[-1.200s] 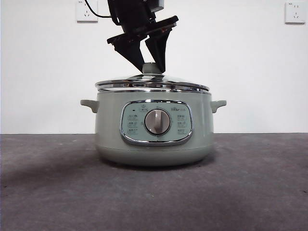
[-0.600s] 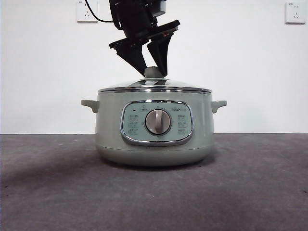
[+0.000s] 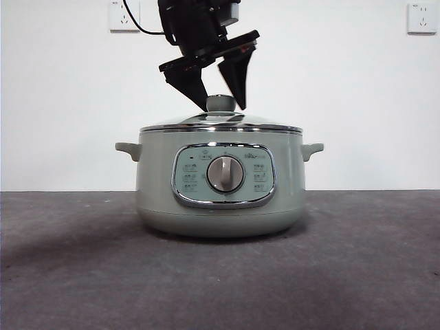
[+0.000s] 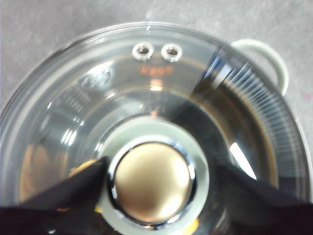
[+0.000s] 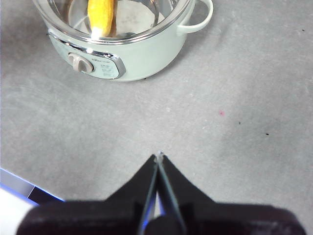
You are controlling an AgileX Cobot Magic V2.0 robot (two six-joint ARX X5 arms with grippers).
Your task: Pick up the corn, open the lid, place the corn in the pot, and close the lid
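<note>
The sage-green pot [image 3: 155,192] stands mid-table with the glass lid [image 3: 261,122] lying flat on its rim. My left gripper [image 3: 222,108] hangs over it, open, one jaw on each side of the green knob [image 3: 220,102] without clamping it. Seen from the left wrist, the knob [image 4: 152,183] fills the gap between the jaws. Inside the pot [image 5: 142,56], the yellow corn [image 5: 101,17] shows through the lid in the right wrist view. My right gripper [image 5: 159,157] is shut and holds nothing, above bare table well in front of the pot.
Two wall sockets [image 3: 124,15] [image 3: 421,17] sit on the white wall behind. A side handle [image 3: 128,149] sticks out on each side of the pot. A blue and white edge [image 5: 14,196] shows beside the right arm.
The lid, tilted and slightly raised a second ago, has settled flat on the pot. The left gripper has opened off the knob.
</note>
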